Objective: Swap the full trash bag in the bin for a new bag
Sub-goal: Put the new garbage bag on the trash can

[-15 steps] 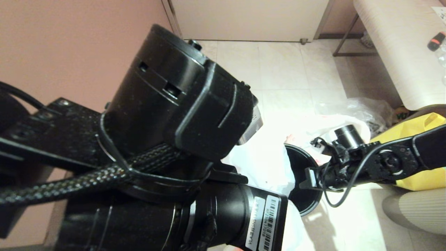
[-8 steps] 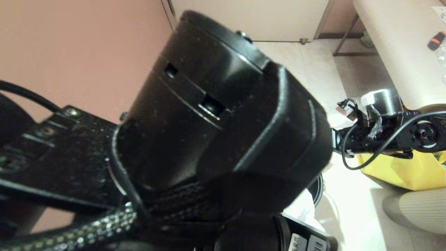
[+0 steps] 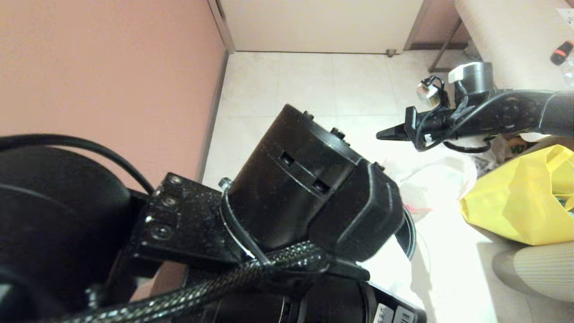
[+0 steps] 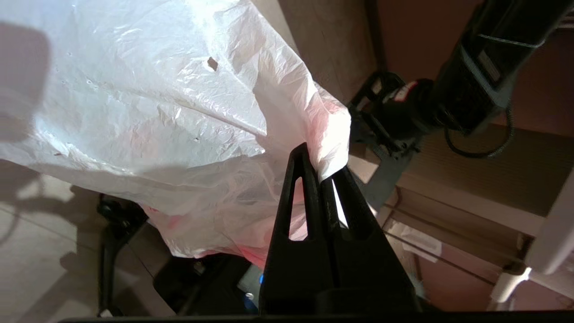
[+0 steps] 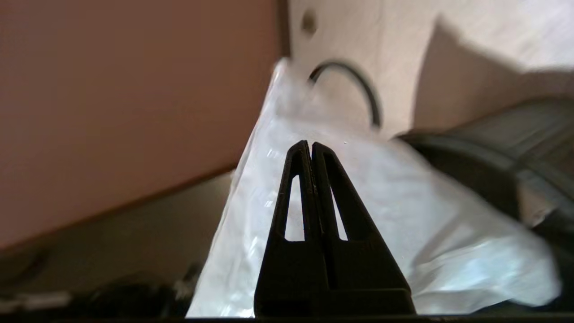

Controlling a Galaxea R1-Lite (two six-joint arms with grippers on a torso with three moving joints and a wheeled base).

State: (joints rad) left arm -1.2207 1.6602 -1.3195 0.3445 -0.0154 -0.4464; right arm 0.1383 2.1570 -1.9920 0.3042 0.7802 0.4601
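- The pink wall [image 3: 103, 76] fills the far left of the head view, meeting the pale tiled floor [image 3: 314, 85].
- The left arm [image 3: 309, 197] rises close before the head camera and covers most of the near middle.
- The left gripper [image 4: 326, 168] shows only in its wrist view: its black fingers [image 4: 301, 188] are pressed together, pinching a fold of the pink-rimmed bag [image 4: 170, 112]. The thin white film hangs spread out from that pinch; no bottles show through it.
- The bin [image 3: 410, 233] peeks out just right of the left arm, only an arc of its dark rim showing, with white film [image 3: 430, 184] lying just beyond it on the floor.
- The right gripper [image 3: 385, 133] is held above the floor at the far right, pointing left; its wrist view shows the fingers [image 5: 299, 179] pressed together on nothing, white film behind them.
- The yellow bag [image 3: 520, 202] sits right of the bin.
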